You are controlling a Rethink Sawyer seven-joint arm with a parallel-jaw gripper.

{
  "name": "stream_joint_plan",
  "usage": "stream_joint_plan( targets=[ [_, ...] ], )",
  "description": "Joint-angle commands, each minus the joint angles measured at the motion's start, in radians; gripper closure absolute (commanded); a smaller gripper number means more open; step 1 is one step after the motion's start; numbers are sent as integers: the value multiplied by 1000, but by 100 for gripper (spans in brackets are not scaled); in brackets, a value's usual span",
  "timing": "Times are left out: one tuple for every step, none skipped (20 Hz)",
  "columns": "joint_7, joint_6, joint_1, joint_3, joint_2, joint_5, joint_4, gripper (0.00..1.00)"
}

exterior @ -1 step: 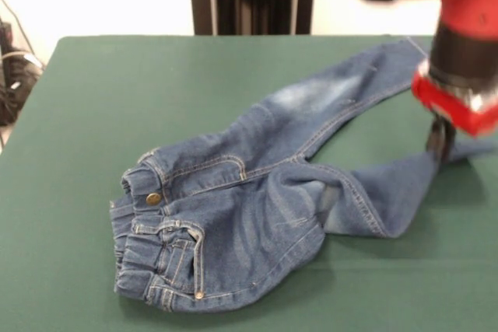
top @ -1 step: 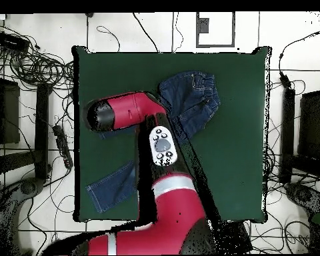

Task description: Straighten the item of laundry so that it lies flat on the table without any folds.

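Sawyer arm [top @ -1 step: 133, 110], red and black, one gripper.
Glossy red shells with rounded black end caps; front view shows a black cylindrical wrist section over a red collar with a silver band, and the dark gripper [exterior @ -1 step: 440, 139] below it. Overhead: white oval control panel [top @ -1 step: 163, 146] with grey buttons on a black link, a light grey ring across the wide red lower link, another pale band near the base.

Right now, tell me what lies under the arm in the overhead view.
The arm covers the middle of the jeans; only the waist end and one leg's hem show past it on the green table. The gripper beneath is hidden there.
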Motion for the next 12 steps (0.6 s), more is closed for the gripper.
stream_joint_plan(
  targets=[
    [-173, -41, -107, 127, -373, 104, 440, 100],
    [-182, -47, -125, 148, -396, 115, 477, 100],
    [-187, -60, -137, 161, -416, 120, 505, 100],
    [-191, -70, -149, 172, -433, 122, 531, 100],
    [-195, -81, -160, 184, -451, 125, 557, 100],
    [-195, -88, -170, 199, -462, 132, 580, 100],
    [-199, -103, -180, 209, -467, 127, 593, 100],
    [-195, -120, -185, 218, -467, 122, 604, 100],
    [-190, -139, -192, 226, -463, 117, 615, 100],
    [-178, -147, -187, 227, -456, 112, 613, 100],
    [-168, -157, -183, 222, -453, 102, 615, 100],
    [-153, -165, -173, 218, -448, 94, 609, 100]
  ],
)
